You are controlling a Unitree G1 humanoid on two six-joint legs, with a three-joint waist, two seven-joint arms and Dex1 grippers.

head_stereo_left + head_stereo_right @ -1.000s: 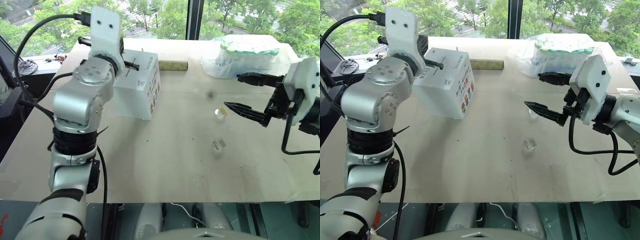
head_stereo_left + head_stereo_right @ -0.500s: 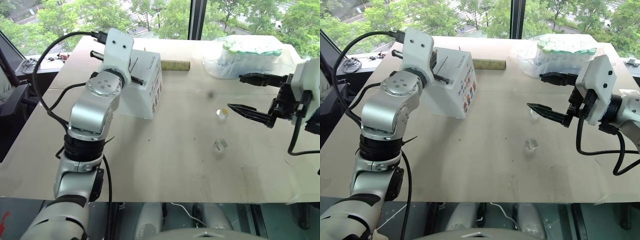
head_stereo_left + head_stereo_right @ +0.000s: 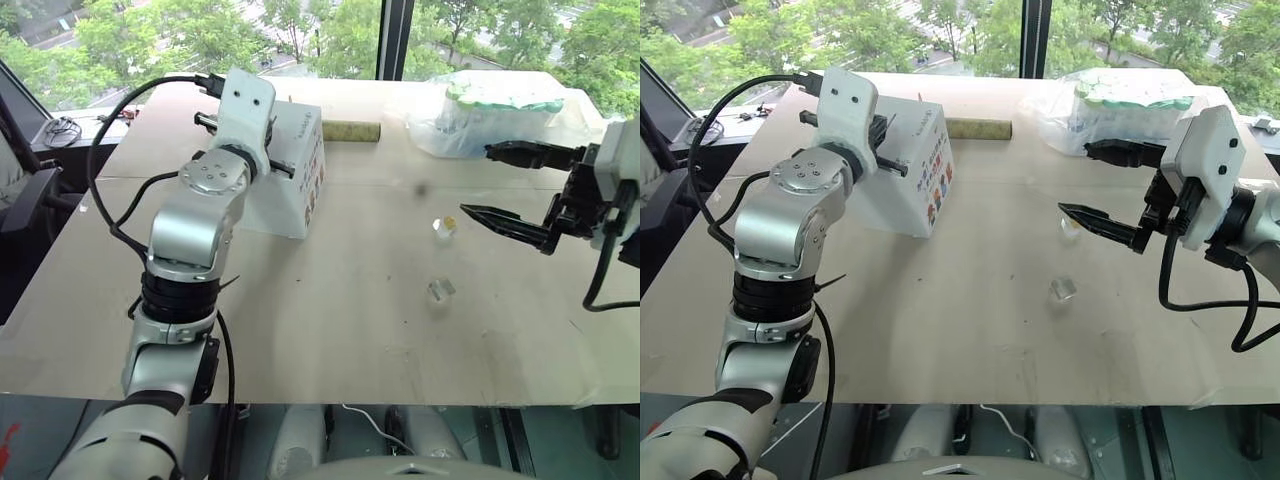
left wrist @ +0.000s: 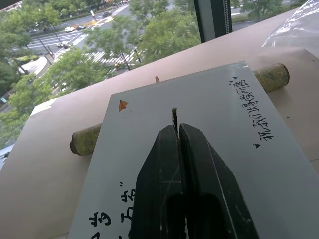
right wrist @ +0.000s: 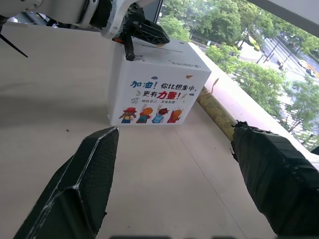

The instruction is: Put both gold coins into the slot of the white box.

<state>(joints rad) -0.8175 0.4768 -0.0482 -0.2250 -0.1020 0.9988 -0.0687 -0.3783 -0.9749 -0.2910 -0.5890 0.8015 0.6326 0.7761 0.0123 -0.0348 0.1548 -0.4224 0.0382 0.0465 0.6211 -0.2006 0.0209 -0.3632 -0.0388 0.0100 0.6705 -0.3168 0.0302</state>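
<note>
Left gripper (image 4: 178,130): jaws pressed shut over the top of the white box (image 3: 297,190), tips at a thin dark slot (image 4: 174,115); whether a coin is pinched there, cannot tell. Right gripper (image 3: 487,182): jaws spread wide, empty, hanging above the tabletop (image 3: 340,330).

Box: matte cardboard cube, dark handwriting on top, cartoon figures and Chinese print on one side.

One gold coin (image 3: 450,222) sits on a small clear holder (image 3: 442,229) just beside the lower right finger. A second clear holder (image 3: 439,290) lies nearer.

Behind: mottled green roll (image 3: 350,131), crinkled clear bag of white-green packs (image 3: 490,110).
</note>
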